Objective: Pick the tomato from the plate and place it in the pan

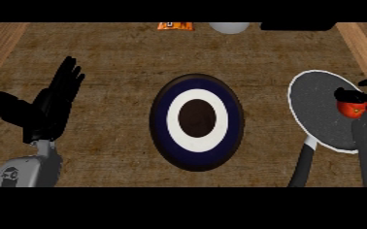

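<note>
- At the far left, the left hand (52,107) rests open above the brown counter (108,48), fingers straight and pointing up, holding nothing and well apart from everything else.
- At centre, the plate (163,126) – dark blue with a white ring and a dark middle – lies bare, with no tomato on it; the picking half of the job looks done.
- Along the counter's far edge sit an orange item (175,26), a pale rounded object (229,27) and a black shape (297,26), each cut off by the view and too partial to name.
- To the right lies the grey, white-rimmed pan (319,111), its dark handle (305,167) pointing back toward the robot.
- At the right edge, the red tomato (351,108) shows over the pan's far side, clasped in the black fingers of the right hand (349,95), which close round it from above and below – most of that hand lies outside the view.
- Whether the tomato touches the pan's floor or hangs just above it cannot be told; what appears to remain is setting it down and letting go.
</note>
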Tool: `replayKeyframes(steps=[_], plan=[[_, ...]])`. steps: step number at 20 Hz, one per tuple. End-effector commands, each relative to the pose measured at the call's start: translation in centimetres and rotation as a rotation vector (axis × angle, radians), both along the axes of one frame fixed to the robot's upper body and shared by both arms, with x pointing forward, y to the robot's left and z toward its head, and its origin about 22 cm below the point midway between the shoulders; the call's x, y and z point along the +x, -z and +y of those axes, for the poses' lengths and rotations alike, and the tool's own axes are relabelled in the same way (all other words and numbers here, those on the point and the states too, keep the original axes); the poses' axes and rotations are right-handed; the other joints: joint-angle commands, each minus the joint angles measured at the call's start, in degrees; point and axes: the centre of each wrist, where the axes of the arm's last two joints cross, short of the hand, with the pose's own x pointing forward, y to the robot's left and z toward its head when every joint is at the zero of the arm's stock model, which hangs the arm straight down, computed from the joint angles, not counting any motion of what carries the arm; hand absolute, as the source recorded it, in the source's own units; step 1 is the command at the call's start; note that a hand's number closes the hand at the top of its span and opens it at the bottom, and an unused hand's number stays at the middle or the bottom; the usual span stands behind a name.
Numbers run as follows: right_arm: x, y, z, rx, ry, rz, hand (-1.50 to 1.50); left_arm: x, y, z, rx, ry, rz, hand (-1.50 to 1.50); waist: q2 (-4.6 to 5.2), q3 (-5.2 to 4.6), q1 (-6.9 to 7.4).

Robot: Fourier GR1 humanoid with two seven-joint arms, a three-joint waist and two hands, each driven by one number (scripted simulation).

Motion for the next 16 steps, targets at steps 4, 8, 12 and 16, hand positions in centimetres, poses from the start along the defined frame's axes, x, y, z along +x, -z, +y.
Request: replayKeyframes(steps=[4, 8, 12, 16], plan=[[-1.1, 3.3, -3.0, 0.142, -0.020, -0.042, -1.50, 0.6, -0.1, 0.8, -0.007, 0.005, -0.004, 0.00, 0.01, -0.01, -0.03], [-1.5, 4.0, -1.7, 0.115, -0.043, -0.230, -1.50, 0.2, 0.8, -0.6, -0.006, -0.002, -0.005, 0.00, -0.06, 0.00, -0.35], [-4.3, 2.1, -4.1, 0.145, -0.015, -0.434, -1.50, -0.6, -0.1, -0.8, -0.008, -0.023, 0.004, 0.00, -0.56, -0.01, -1.46], [-6.2, 1.2, -3.2, 0.249, 0.000, -0.620, -1.50, -0.8, 1.2, -1.1, -0.018, -0.035, 0.001, 0.00, -0.66, -0.08, -2.07]])
